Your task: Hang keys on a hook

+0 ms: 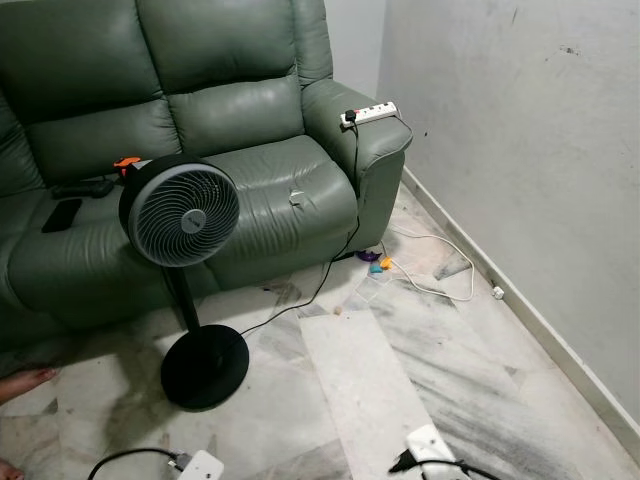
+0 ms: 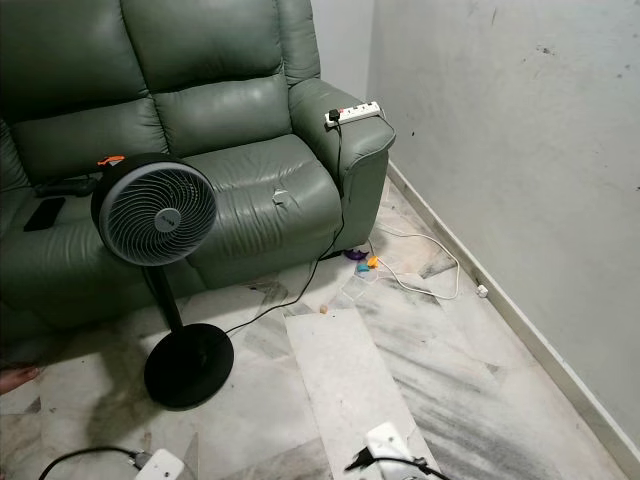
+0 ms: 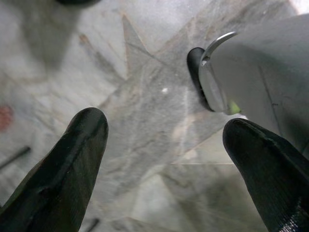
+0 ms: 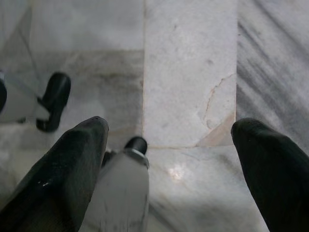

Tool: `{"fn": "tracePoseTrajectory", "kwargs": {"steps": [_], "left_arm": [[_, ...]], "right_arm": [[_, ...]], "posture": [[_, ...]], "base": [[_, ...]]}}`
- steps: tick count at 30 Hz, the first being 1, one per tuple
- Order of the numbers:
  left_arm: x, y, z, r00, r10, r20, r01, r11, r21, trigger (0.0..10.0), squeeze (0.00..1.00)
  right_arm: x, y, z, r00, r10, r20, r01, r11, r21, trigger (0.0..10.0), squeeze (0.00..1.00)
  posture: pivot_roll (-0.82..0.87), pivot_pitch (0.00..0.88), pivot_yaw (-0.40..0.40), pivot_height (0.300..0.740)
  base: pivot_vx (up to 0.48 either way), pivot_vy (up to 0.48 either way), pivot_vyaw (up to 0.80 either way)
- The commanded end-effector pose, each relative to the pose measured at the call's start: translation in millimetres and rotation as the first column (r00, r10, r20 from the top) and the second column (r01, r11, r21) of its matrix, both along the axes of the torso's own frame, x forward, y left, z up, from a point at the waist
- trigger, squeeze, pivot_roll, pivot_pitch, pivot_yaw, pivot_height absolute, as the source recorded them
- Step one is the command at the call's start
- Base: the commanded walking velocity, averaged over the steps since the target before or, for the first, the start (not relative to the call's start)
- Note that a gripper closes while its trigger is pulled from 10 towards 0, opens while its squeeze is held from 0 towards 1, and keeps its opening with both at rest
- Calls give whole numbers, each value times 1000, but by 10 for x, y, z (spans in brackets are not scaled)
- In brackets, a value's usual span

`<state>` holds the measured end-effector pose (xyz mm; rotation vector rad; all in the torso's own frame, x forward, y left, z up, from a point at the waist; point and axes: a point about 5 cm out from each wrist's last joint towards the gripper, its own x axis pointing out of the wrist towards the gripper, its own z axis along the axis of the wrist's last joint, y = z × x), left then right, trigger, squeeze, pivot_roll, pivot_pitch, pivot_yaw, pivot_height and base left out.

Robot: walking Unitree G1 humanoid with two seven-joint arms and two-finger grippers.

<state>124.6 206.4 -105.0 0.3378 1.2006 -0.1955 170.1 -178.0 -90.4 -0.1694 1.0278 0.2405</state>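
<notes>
Both arms hang low over the marble floor (image 1: 480,350). Left hand (image 3: 164,145): fingers spread wide, nothing held, pointing down at bare tiles. Right hand (image 4: 169,150): also wide open, empty, over a pale tile.

Keys (image 1: 378,261): probably the small coloured bits (purple, orange, teal) on the floor at 4 o'clock from centre, just off the sofa's front corner, beside a white cable (image 1: 440,285); too small to confirm. Can't make out a hook.

Green sofa (image 1: 200,130) at 11 o'clock, power strip (image 1: 368,114) on its armrest, a phone (image 1: 62,214) and a remote (image 1: 82,187) on the seat. Black fan (image 1: 182,212) stands in front of the sofa at 9 o'clock. Grey wall (image 1: 520,130) at 2 o'clock. A person's toes (image 1: 22,382) at 8 o'clock, at the frame edge.
</notes>
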Motion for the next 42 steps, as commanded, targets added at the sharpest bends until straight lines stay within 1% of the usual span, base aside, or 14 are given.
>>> {"fn": "tracePoseTrajectory", "kwargs": {"steps": [1,4,9,13,16,18,20,22,25,31,34,35,40,42], "left_arm": [[13,-54,-2,1000,31,5,-31,998,-53,10000,0],[-2,-97,-9,999,19,-28,-22,993,-115,10000,0],[28,-124,-2,996,-79,-30,75,993,-95,10000,0],[33,-142,-3,997,-72,-26,69,992,-102,10000,0],[283,-271,71,996,-89,19,90,985,-144,10000,0],[420,-370,119,993,-107,42,113,978,-175,10000,0],[404,-394,111,993,-112,36,116,976,-182,10000,0],[393,-396,106,993,-112,34,117,976,-182,10000,0],[316,-401,75,993,-117,20,118,976,-181,10000,0],[251,-395,51,994,-113,4,112,977,-180,10000,0],[230,-365,45,997,-83,6,83,980,-181,10000,0],[241,-353,51,997,-76,24,79,981,-176,10000,0],[305,-310,82,995,-62,77,74,985,-158,10000,0],[316,-303,87,994,-66,82,78,985,-153,10000,0]], "right_arm": [[78,67,27,999,-50,13,49,998,44,10000,0],[155,245,55,999,-41,9,40,991,125,10000,0],[246,504,110,1000,-4,12,1,968,251,10000,0],[266,488,132,998,53,25,-58,961,270,10000,0],[230,503,130,989,147,27,-148,946,288,10000,0],[165,556,127,952,305,36,-301,903,305,10000,0],[134,639,150,912,408,50,-397,843,364,10000,0],[135,657,158,907,418,54,-406,832,378,10000,0],[82,821,190,840,538,66,-505,733,457,10000,0],[-36,952,200,718,693,70,-630,603,490,10000,0],[-17,886,221,730,675,105,-633,610,476,10000,0],[-12,742,200,773,627,99,-598,667,445,10000,0],[-163,335,95,898,439,28,-409,811,419,10000,0],[-191,290,83,913,407,23,-379,827,415,10000,0]], "posture": [[3,36,35,740],[-14,41,47,740],[-35,44,57,740],[-38,47,55,740],[-38,51,51,740],[-33,55,47,740],[-23,64,42,740],[-21,66,41,740],[-7,80,35,740],[29,99,15,740],[26,102,14,740],[23,98,16,740],[-4,89,36,740],[-4,89,36,740]], "base": [[0,0,0],[0,0,0],[0,0,0],[0,0,0],[0,0,0],[0,0,0],[0,0,0],[0,0,0],[0,0,0],[0,0,0],[0,0,0],[0,0,0],[0,0,0],[0,0,0]]}}
